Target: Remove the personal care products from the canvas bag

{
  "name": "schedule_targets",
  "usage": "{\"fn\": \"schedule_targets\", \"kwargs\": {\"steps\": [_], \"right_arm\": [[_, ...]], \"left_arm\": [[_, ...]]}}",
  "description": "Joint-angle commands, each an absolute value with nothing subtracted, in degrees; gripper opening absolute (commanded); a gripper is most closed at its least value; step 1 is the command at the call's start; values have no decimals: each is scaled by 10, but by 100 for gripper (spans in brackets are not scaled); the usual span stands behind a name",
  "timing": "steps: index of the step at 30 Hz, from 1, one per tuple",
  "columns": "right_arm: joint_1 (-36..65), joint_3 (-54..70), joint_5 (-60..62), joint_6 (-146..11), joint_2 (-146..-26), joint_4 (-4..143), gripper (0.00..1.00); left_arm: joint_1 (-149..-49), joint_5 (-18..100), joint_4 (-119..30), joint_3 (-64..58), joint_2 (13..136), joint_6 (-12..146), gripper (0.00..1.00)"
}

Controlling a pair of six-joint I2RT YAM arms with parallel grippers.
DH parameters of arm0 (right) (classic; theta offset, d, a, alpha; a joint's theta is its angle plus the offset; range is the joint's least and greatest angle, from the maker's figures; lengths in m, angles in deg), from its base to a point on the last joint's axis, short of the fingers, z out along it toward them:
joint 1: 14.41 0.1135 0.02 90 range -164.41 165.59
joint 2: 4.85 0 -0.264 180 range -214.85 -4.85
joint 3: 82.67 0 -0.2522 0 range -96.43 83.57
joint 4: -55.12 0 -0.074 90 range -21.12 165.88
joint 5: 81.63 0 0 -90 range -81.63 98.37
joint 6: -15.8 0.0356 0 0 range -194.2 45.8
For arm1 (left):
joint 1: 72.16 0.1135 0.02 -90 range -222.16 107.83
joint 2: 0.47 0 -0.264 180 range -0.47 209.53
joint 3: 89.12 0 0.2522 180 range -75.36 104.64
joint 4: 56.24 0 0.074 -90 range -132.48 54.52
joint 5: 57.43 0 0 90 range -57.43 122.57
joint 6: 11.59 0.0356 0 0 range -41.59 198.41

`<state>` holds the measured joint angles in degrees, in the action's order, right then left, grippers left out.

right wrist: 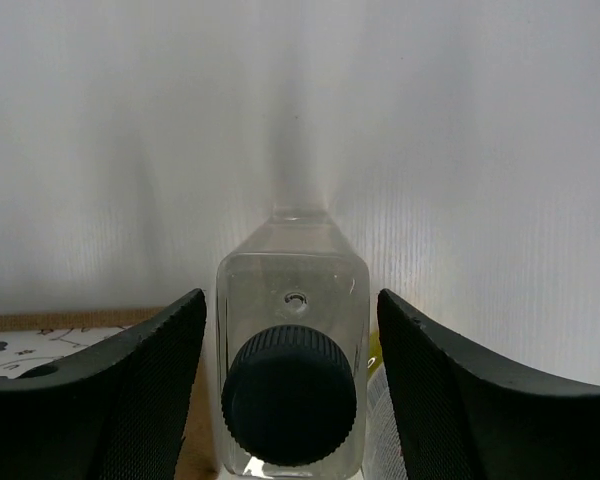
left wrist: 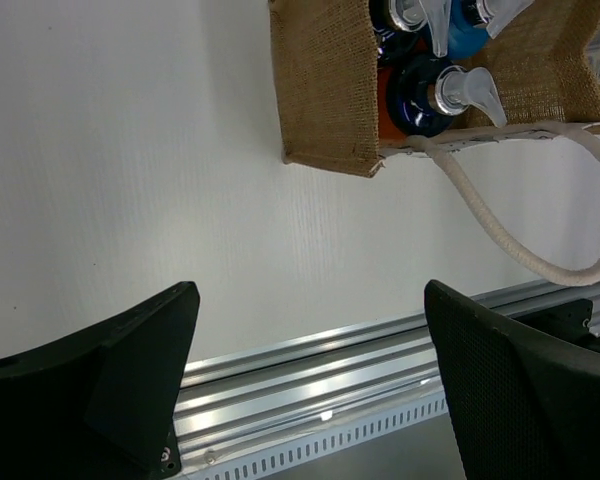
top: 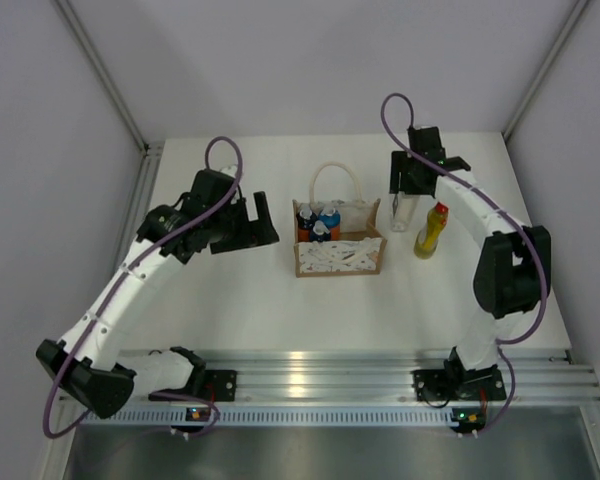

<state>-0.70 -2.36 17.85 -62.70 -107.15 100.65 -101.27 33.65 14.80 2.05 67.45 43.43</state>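
The tan canvas bag [top: 337, 255] stands mid-table with its rope handle [top: 335, 178] up. Blue and orange bottles with white caps [top: 320, 222] stand inside it; they also show in the left wrist view [left wrist: 420, 90], inside the bag [left wrist: 325, 80]. The clear bottle with the dark cap [top: 402, 212] stands on the table right of the bag. My right gripper [top: 405, 190] is open above it. In the right wrist view its jaws straddle the bottle [right wrist: 290, 290] with narrow gaps on both sides. The yellow bottle with the red cap [top: 431, 230] stands just right of it. My left gripper [top: 252, 222] is open and empty, left of the bag.
An aluminium rail [top: 340, 375] runs along the table's near edge and also shows in the left wrist view [left wrist: 310, 370]. Grey walls close in the back and both sides. The bag's rope handle [left wrist: 540, 250] hangs out toward the rail in the left wrist view.
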Motion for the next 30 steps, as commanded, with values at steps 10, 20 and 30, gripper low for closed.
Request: {"fn": "schedule_targets", "kwargs": {"steps": [10,20,30], "right_arm": [[-9,-64,217,-600,-903,1025,69],[-8,48,99,-548,-734,1067,69],[-4,127,62,-538,-650,1111,68]], "left_arm": [[-1135,259,140,185,820,486,98],[-1196,195,153,291,951,483,81],[-1210,93,227,379,1048,382,64]]}}
